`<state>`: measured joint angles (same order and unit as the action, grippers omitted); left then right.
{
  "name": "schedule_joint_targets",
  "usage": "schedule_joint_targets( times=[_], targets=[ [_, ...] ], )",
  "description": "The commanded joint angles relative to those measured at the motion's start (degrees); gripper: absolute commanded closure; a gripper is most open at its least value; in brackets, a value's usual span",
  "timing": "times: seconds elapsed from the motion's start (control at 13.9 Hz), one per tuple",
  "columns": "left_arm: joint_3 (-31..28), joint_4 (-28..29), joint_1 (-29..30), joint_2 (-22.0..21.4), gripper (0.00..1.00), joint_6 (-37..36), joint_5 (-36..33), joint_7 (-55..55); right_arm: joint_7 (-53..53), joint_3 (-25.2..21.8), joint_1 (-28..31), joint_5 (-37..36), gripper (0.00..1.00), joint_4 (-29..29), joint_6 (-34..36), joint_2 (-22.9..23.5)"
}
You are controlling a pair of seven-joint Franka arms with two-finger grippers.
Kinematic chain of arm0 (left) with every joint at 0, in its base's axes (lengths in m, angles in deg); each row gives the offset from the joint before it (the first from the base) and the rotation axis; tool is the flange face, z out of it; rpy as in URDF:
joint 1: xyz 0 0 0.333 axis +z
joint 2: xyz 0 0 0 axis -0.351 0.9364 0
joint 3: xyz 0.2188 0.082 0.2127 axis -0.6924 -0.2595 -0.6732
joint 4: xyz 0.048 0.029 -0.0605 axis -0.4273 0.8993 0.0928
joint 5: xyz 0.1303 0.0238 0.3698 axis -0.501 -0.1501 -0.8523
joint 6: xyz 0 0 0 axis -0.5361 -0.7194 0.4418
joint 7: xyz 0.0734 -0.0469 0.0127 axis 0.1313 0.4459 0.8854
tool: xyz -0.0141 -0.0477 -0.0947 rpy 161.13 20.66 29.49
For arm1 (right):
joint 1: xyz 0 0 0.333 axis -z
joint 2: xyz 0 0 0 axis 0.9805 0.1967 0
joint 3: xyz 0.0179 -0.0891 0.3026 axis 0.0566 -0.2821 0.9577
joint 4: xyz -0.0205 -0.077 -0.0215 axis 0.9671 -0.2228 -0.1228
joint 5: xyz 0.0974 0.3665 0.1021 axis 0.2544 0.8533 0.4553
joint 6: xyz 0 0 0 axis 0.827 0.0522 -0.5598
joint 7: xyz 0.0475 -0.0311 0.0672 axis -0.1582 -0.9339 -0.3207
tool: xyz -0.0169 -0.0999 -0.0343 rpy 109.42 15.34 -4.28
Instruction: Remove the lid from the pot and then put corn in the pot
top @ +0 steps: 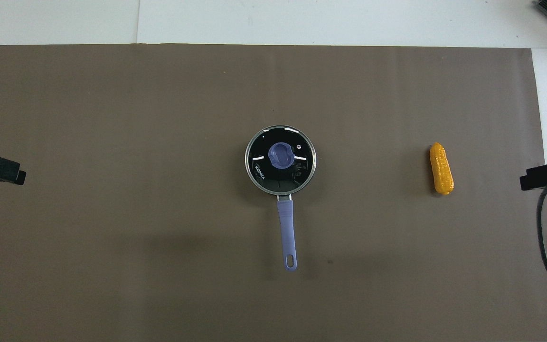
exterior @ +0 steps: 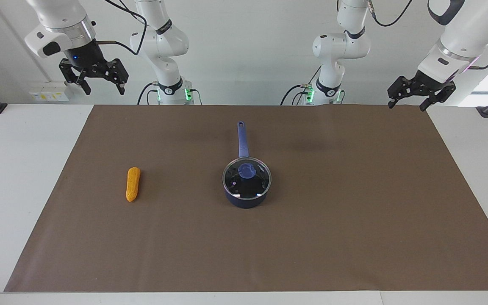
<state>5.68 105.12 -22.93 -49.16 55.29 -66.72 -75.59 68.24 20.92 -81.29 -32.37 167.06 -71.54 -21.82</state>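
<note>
The dark blue pot (exterior: 244, 202) stands in the middle of the brown mat, its long handle (top: 286, 224) pointing toward the robots. The glass lid (exterior: 252, 185) with a blue knob sits closed on it; the lid also shows in the overhead view (top: 299, 171). The corn (exterior: 133, 184) lies flat on the mat toward the right arm's end, apart from the pot, and shows in the overhead view (top: 441, 169). My right gripper (exterior: 102, 87) is open and empty, held high at its end of the table. My left gripper (exterior: 408, 103) is open and empty, held high at its end.
The brown mat (exterior: 354, 220) covers most of the white table (exterior: 11, 178). A black cable (top: 546, 237) hangs by the right gripper at the mat's edge. Black camera mounts stand at both ends of the table.
</note>
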Motion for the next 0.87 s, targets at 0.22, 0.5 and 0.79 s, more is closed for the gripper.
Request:
schedule_joint_targets(
  times=[0.22,0.5,0.79],
  targets=[
    [0.4,-0.7,0.7,0.0,0.00,-0.7,-0.3,0.1,-1.6,0.2,0.6,0.5,0.00,0.1,-0.6,0.1],
    [0.5,-0.7,0.7,0.0,0.00,-0.7,-0.3,0.1,-1.6,0.2,0.6,0.5,0.00,0.1,-0.6,0.1],
    [0.5,-0.6,0.5,0.0,0.00,-0.8,-0.3,0.1,-2.5,-0.1,1.1,-0.2,0.00,-0.4,-0.1,-0.5]
  ],
)
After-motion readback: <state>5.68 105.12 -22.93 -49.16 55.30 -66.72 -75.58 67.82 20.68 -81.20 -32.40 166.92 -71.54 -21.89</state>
